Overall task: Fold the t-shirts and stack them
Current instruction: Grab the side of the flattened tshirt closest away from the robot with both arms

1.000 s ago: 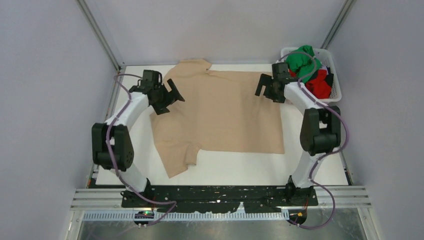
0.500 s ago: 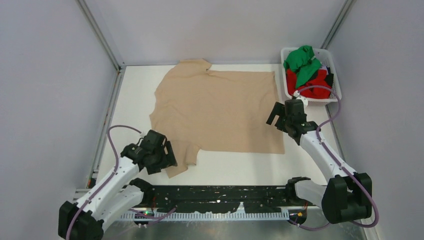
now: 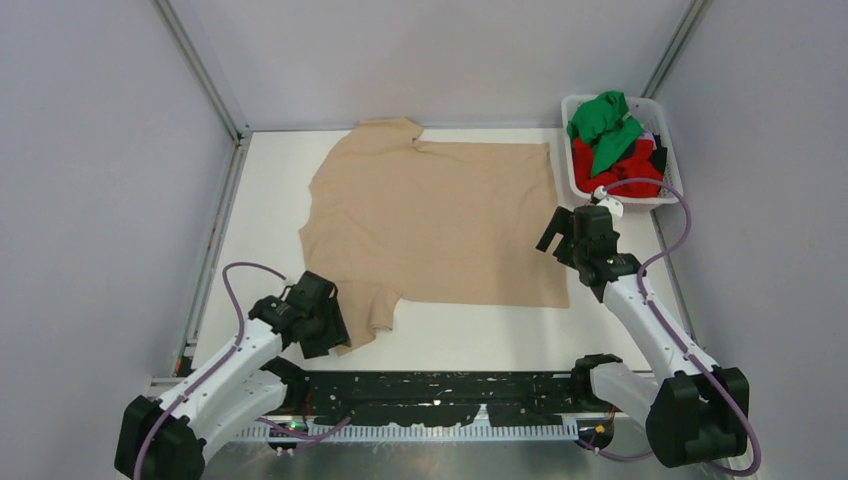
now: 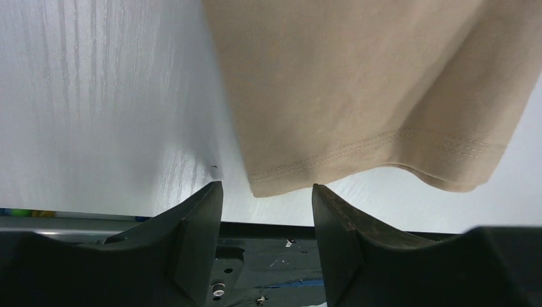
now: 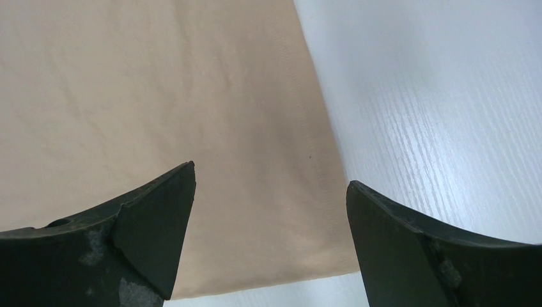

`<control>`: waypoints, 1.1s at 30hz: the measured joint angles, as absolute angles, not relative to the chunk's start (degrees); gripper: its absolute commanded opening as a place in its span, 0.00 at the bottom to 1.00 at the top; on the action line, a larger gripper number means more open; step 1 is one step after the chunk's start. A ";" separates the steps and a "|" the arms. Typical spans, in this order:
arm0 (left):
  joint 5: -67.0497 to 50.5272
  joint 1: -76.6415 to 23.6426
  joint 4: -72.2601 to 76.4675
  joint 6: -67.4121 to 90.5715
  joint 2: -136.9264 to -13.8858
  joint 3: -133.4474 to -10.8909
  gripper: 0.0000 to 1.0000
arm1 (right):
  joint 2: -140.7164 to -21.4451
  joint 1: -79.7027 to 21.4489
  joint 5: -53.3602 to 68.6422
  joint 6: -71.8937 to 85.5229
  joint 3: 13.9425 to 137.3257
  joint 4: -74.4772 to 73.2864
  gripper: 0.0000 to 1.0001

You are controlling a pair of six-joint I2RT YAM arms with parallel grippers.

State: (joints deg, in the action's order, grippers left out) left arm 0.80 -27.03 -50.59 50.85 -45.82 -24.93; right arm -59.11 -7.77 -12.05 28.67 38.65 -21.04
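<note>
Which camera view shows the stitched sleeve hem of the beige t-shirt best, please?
The left wrist view: the sleeve hem sits close, double stitching plain, before the left gripper. The top external view shows it small; the right wrist view shows another edge only.

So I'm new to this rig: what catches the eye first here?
A beige t-shirt lies spread flat across the table. In the far right corner, a white lattice basket holds a crumpled green shirt and red shirt. The left gripper and right gripper, both open, are at the beige t-shirt's near left corner and over the middle of its right edge.
</note>
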 measured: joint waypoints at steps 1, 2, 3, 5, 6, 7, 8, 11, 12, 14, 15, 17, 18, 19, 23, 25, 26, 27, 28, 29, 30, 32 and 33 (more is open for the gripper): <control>0.80 -27.31 -50.15 50.81 -46.89 -24.93 0.53 | -59.13 -7.77 -12.29 28.67 38.52 -21.06 0.95; 0.78 -27.64 -49.71 50.81 -48.27 -24.93 0.52 | -59.13 -7.77 -12.51 28.64 38.44 -21.04 0.95; 0.78 -27.92 -49.43 50.78 -49.30 -24.93 0.51 | -59.13 -7.77 -12.78 28.64 38.37 -21.06 0.95; 0.54 -28.71 -48.53 50.76 -51.46 -24.95 0.48 | -59.13 -7.75 -13.15 28.62 38.35 -21.04 0.95; 0.21 -29.06 -48.16 50.76 -52.31 -25.23 0.47 | -59.16 -7.75 -13.32 28.62 38.35 -21.04 0.95; -0.08 -29.36 -47.68 50.76 -52.99 -25.41 0.46 | -59.18 -7.73 -13.47 28.62 38.35 -21.04 0.95; -0.27 -29.67 -47.11 50.61 -53.98 -25.76 0.44 | -59.27 -7.64 -13.58 28.60 38.35 -21.04 0.95; 0.56 -30.00 -46.72 50.02 -57.69 -27.33 0.40 | -59.88 -7.51 -13.72 28.23 38.35 -21.04 0.95; 0.89 -30.00 -46.72 49.65 -58.96 -27.90 0.37 | -60.05 -7.42 -13.72 28.16 38.35 -21.04 0.96; 0.97 -30.00 -46.50 48.88 -61.01 -28.75 0.25 | -60.36 -7.29 -13.72 27.97 38.35 -21.04 0.95; 0.82 -30.00 -46.15 48.58 -61.95 -29.08 0.16 | -60.38 -7.22 -13.72 27.83 38.35 -21.04 0.95; 0.32 -30.00 -45.54 47.92 -63.13 -29.41 0.00 | -60.36 -7.03 -13.74 27.66 38.35 -21.02 0.95; -0.30 -30.00 -44.93 47.72 -63.64 -29.50 0.00 | -60.36 -6.94 -13.76 27.57 38.35 -21.04 0.96; -0.89 -30.00 -44.47 47.35 -64.01 -29.56 0.00 | -60.36 -6.83 -13.76 27.57 38.35 -21.06 0.95; -2.55 -30.00 -43.70 46.06 -64.82 -29.82 0.00 | -59.81 -5.98 -14.17 28.42 38.26 -21.93 0.95; -2.66 -30.00 -43.72 45.82 -64.55 -29.80 0.00 | -58.65 -5.50 -14.70 29.30 37.82 -22.94 0.95; -2.66 -30.00 -43.77 45.67 -64.14 -29.71 0.00 | -57.76 -5.32 -14.94 29.78 37.36 -23.62 0.96; -2.66 -30.00 -43.79 45.54 -63.42 -29.50 0.00 | -56.47 -5.13 -15.07 30.33 36.56 -24.51 0.97; -2.68 -30.00 -43.92 45.36 -62.37 -29.19 0.00 | -54.98 -5.04 -15.11 30.83 35.57 -25.58 0.99; -2.70 -30.00 -44.07 45.21 -61.25 -28.88 0.00 | -53.45 -4.99 -15.11 31.35 34.30 -26.65 0.99; -2.74 -30.00 -44.34 44.95 -59.72 -28.49 0.00 | -52.03 -4.99 -15.07 31.99 33.08 -28.03 0.96; -2.85 -30.00 -44.99 44.71 -56.82 -27.86 0.00 | -49.58 -4.91 -14.79 33.34 30.63 -30.26 0.92; -2.87 -30.00 -45.34 44.60 -55.55 -27.59 0.00 | -48.18 -4.84 -14.50 34.22 29.17 -31.51 0.90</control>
State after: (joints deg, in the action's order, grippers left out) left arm -2.87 -30.00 -45.34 44.60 -55.55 -27.59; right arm -48.18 -4.84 -14.50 34.22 29.17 -31.51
